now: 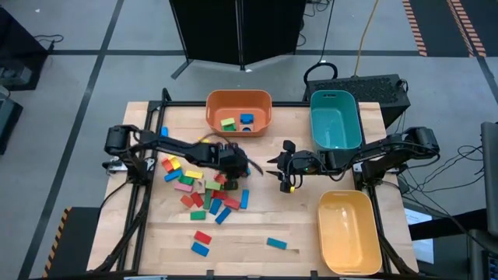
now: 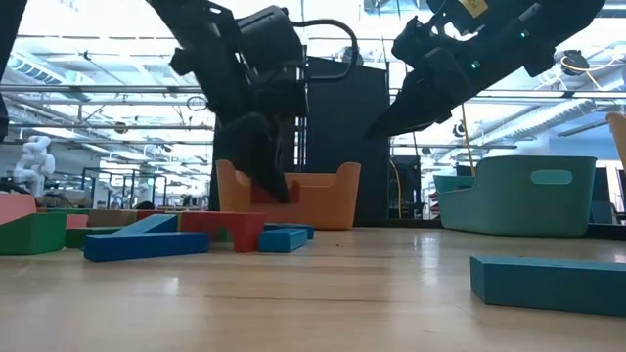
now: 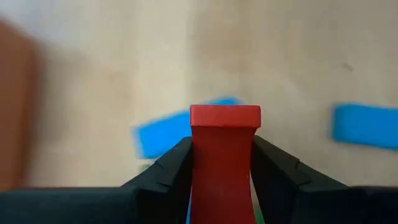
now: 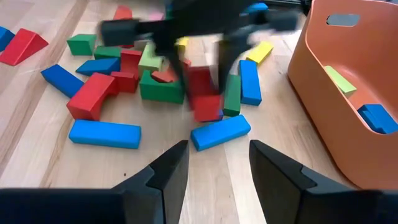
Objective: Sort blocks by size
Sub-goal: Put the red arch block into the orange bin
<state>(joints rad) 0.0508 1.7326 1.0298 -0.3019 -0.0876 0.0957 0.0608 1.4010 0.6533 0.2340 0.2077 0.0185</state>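
Gripping a red block [image 3: 224, 162] between its two dark fingers [image 3: 163, 180], the left gripper [image 1: 231, 165] hangs over the scattered blocks [image 1: 204, 194] near the middle of the table [image 1: 257, 225]; the fingers are drawn in against the block's two sides, and its flat end sticks out past the tips. In the level view across the table that same block [image 2: 273, 186] sits in the jaws clear of the wood, in front of the orange bin [image 2: 328, 196]. The heap of red, blue, green, yellow and pink pieces lies mostly at seven o'clock from this gripper, with a loose blue block [image 1: 276, 243] well apart toward five o'clock and a red and a blue one [image 1: 201, 243] together toward six. The orange bin [image 1: 239, 113] stands at twelve o'clock from the heap and already holds a green block [image 1: 228, 124] and a blue block [image 1: 247, 120]. The right gripper [image 1: 282, 167] waits at three o'clock from the left one, near it but not touching, raised above the table; its fingers [image 4: 166, 171] stand partly apart with bare wood showing between them, and they hold nothing. A teal bin [image 1: 336, 120] sits at two o'clock from the heap and a yellow bin [image 1: 348, 231] at four o'clock, both without blocks that can be seen.
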